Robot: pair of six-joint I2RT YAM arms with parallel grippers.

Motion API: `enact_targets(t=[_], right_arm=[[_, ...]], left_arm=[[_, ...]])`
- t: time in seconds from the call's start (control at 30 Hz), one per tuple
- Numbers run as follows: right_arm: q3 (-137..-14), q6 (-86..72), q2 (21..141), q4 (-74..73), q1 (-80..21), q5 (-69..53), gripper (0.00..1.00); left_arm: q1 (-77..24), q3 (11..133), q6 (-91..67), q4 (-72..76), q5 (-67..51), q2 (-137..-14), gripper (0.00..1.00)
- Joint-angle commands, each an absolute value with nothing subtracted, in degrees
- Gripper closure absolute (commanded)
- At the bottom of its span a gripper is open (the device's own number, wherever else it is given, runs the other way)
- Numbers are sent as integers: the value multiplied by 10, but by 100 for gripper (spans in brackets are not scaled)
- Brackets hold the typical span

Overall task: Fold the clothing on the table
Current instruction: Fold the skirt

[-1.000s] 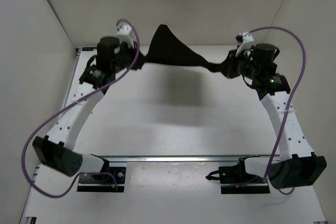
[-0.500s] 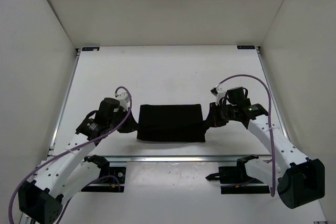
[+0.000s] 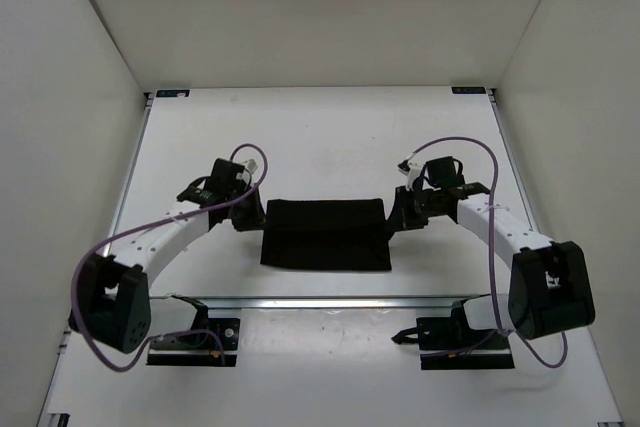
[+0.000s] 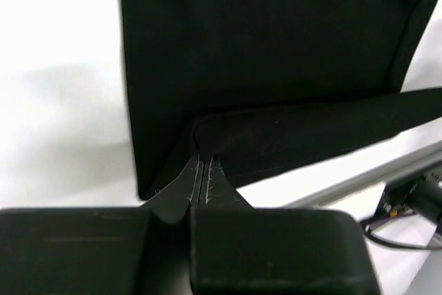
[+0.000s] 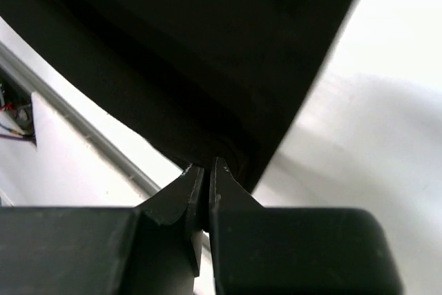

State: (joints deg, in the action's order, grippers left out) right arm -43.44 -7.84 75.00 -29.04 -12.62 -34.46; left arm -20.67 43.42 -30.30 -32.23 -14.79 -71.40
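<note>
Clothing (image 3: 325,234) folded flat on table (image 3: 320,137), left gripper (image 4: 202,165) pinched shut on its 9 o'clock edge, right gripper (image 5: 207,168) likewise at 3 o'clock

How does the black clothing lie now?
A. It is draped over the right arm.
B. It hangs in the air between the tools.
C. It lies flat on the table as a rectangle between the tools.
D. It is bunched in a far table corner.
C: the clothing forms a flat rectangle on the table, with the left tool and the right tool at its two ends.
</note>
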Motion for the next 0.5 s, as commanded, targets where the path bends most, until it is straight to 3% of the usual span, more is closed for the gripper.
enact_targets(t=[0.0, 0.07, 0.13, 0.2, 0.27, 0.3, 0.37, 0.43, 0.47], right_arm=[[-468, -56, 778, -255, -110, -313, 100], [-482, -53, 796, -245, -106, -308, 100], [-493, -54, 810, -235, -100, -309, 94], [-510, -53, 831, -230, -94, -305, 77], [-544, -50, 842, -228, -87, -315, 62], [-550, -51, 844, -226, -81, -317, 58], [-575, -61, 846, -222, -75, -323, 50], [-581, -63, 839, -221, -69, -323, 42], [-584, -68, 833, -223, -70, -321, 42]], left_arm=[[-186, 494, -262, -305, -98, -755, 100], [-185, 513, -255, -295, -98, -790, 100], [-186, 538, -249, -297, -87, -814, 100], [-182, 552, -243, -301, -90, -839, 94], [-176, 564, -234, -296, -97, -849, 59], [-174, 572, -230, -293, -98, -850, 50], [-166, 584, -221, -278, -112, -854, 23], [-161, 603, -205, -265, -136, -857, 3], [-159, 613, -198, -266, -135, -860, 3]])
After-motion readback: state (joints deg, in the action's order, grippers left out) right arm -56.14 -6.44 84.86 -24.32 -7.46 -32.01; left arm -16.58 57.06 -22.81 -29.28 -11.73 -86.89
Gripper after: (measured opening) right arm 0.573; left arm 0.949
